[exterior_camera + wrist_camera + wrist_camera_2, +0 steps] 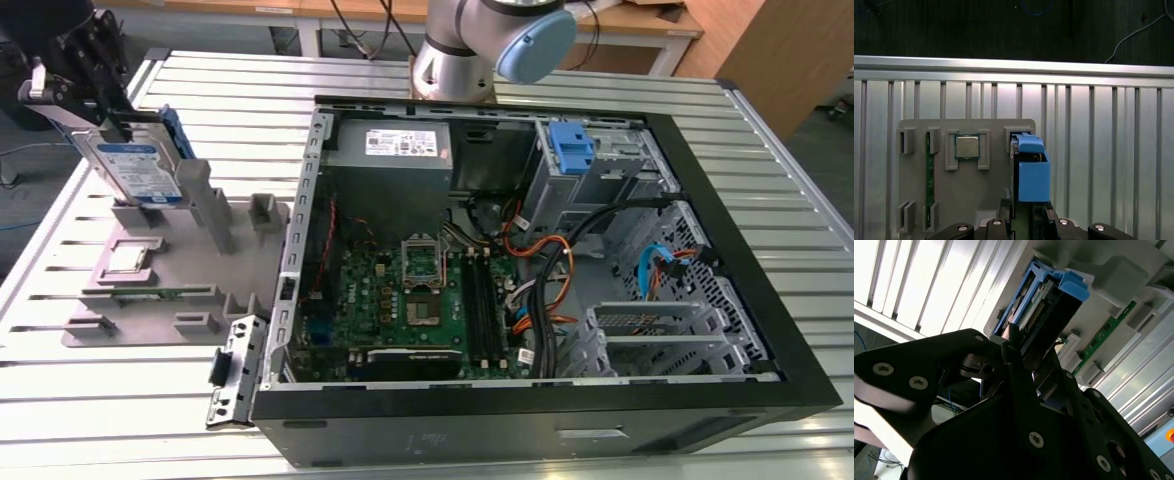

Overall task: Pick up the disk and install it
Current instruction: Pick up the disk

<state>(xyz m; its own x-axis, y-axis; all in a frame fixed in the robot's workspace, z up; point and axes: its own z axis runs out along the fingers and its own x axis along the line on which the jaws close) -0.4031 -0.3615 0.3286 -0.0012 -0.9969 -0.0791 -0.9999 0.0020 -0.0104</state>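
Observation:
The disk (134, 170) stands upright on edge at the back of the grey holder (160, 290), at the exterior view's far left. It is a silver drive with a white-and-blue label and blue rails. My black gripper (107, 120) comes down on its upper edge, jaws closed on it. In the second wrist view the fingertips (1010, 342) pinch the disk (1046, 300) near its connector end. In the first wrist view the disk's blue handle end (1031, 175) rises just above my gripper (1026, 212). Its lower edge is still between the holder's posts.
An open computer case (534, 400) lies at the exterior view's right, with a grey power-supply box (390, 150) and a blue bracket (570, 150) in its drive cage. The holder also carries a processor chip (967, 146) and a green memory stick (930, 175). The arm's base (467, 50) stands behind the case.

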